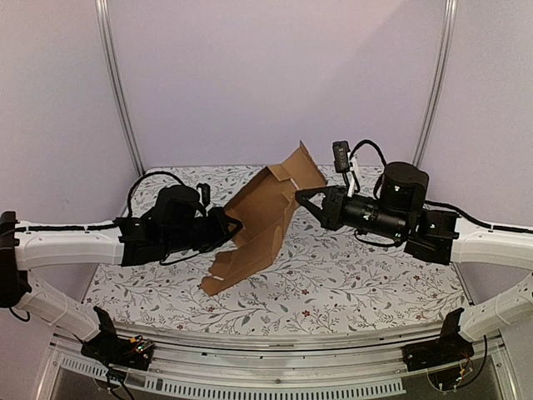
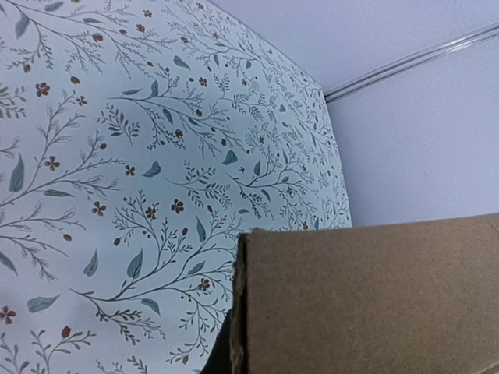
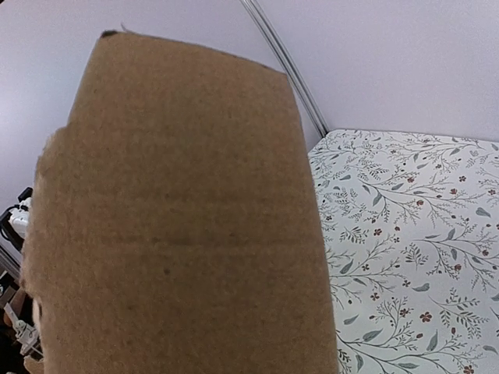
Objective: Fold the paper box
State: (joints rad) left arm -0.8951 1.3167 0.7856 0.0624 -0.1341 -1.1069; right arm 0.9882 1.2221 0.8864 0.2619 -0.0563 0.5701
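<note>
The paper box (image 1: 262, 221) is a brown cardboard sheet, partly folded, standing tilted over the middle of the table with its lower end near the cloth and a flap raised at the back. My left gripper (image 1: 235, 226) is shut on its left edge. On its right edge my right gripper (image 1: 301, 199) is pinched shut too. In the left wrist view a cardboard panel (image 2: 366, 300) fills the lower right and hides the fingers. In the right wrist view the cardboard (image 3: 179, 218) covers most of the frame, and the fingers are hidden there as well.
A floral tablecloth (image 1: 358, 275) covers the table. White walls with metal corner posts (image 1: 121, 92) close in the back and sides. The two arms reach in from left and right at mid height.
</note>
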